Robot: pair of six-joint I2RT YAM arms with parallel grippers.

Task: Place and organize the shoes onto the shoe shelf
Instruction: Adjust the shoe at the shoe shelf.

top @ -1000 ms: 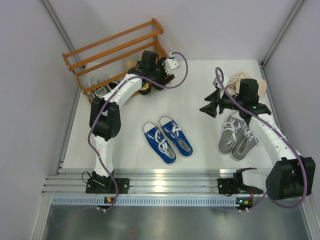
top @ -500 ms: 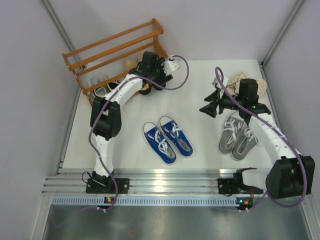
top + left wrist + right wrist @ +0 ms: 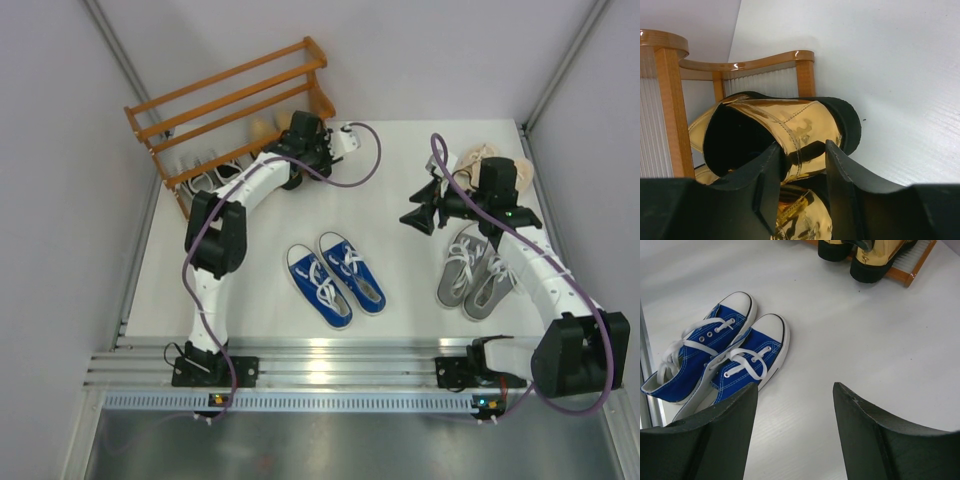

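Left jaws narrowed astride gold loafer (image 3: 805, 120); shelf post (image 3: 670, 110) beside.

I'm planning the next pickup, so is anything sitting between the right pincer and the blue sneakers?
Nothing visible does. Only bare table lies between the open right pincer and the blue sneakers; the grey sneakers lie off to its other side.

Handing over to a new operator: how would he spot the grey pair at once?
Start at the white table and go to its right side, beneath the right arm. The grey sneakers lie there side by side, nearer the arm bases than the beige pair; they are the only grey shoes in view.
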